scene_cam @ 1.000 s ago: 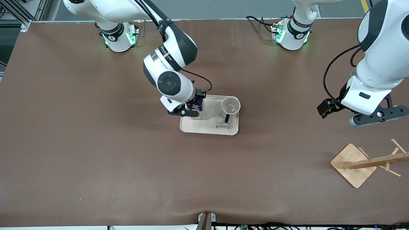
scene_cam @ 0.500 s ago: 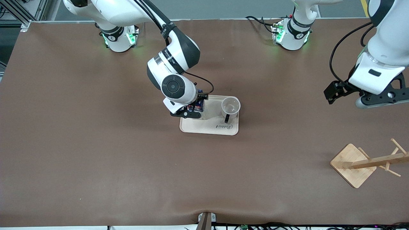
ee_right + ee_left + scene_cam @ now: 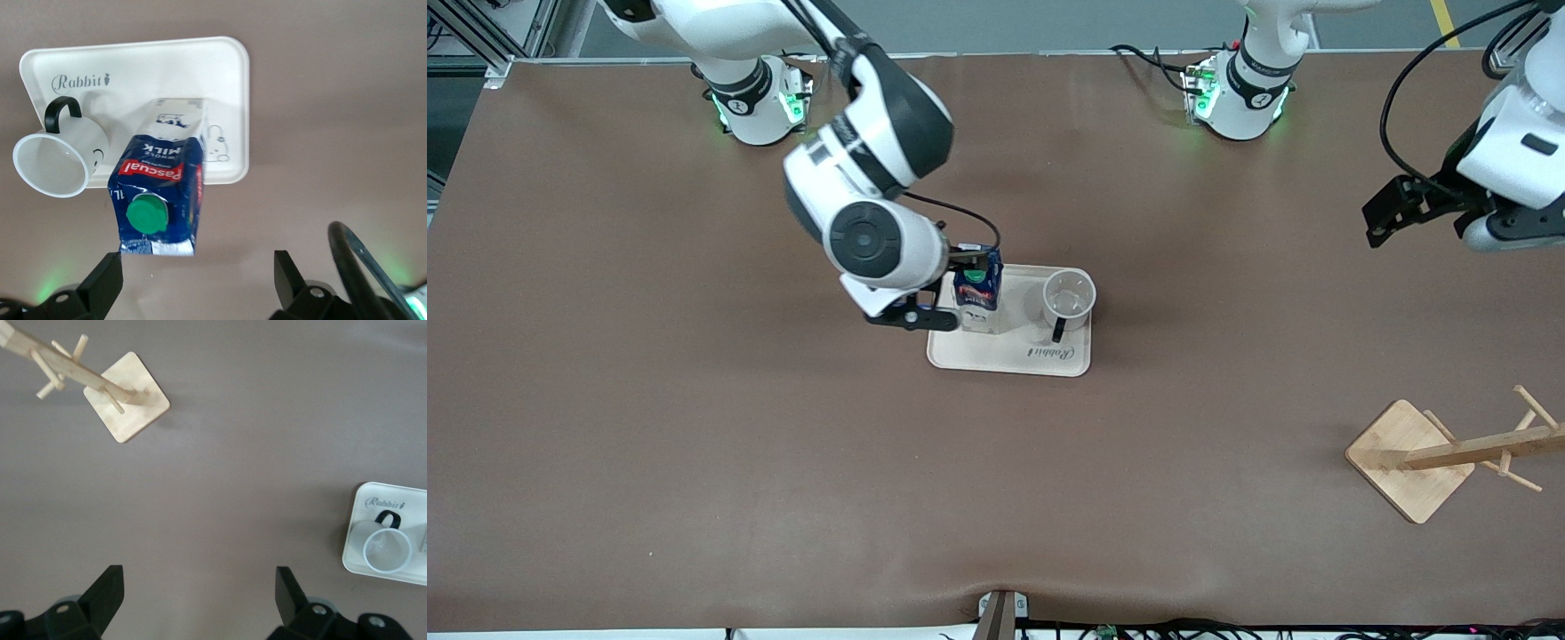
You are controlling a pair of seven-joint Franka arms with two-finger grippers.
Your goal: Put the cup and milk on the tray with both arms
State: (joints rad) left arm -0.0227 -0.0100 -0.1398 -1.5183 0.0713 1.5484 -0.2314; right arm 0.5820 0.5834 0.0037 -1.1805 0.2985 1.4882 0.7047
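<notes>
both things now sit on the tray (image 3: 1009,360): the milk (image 3: 977,289) at nine o'clock of the cup (image 3: 1068,298). the right gripper (image 3: 938,293) just let go, jaws wide, lifting off. the left gripper (image 3: 200,600) moves up and away with jaws wide over bare table (image 3: 694,462). the job looks done.

A: What colours is the milk (image 3: 161,193)?
B: Dark blue top, green cap, red label, pale sides.
A: And the cup (image 3: 61,159)?
B: White, black handle, on the cream tray (image 3: 133,63) with dark script. The table (image 3: 694,444) is brown.
</notes>
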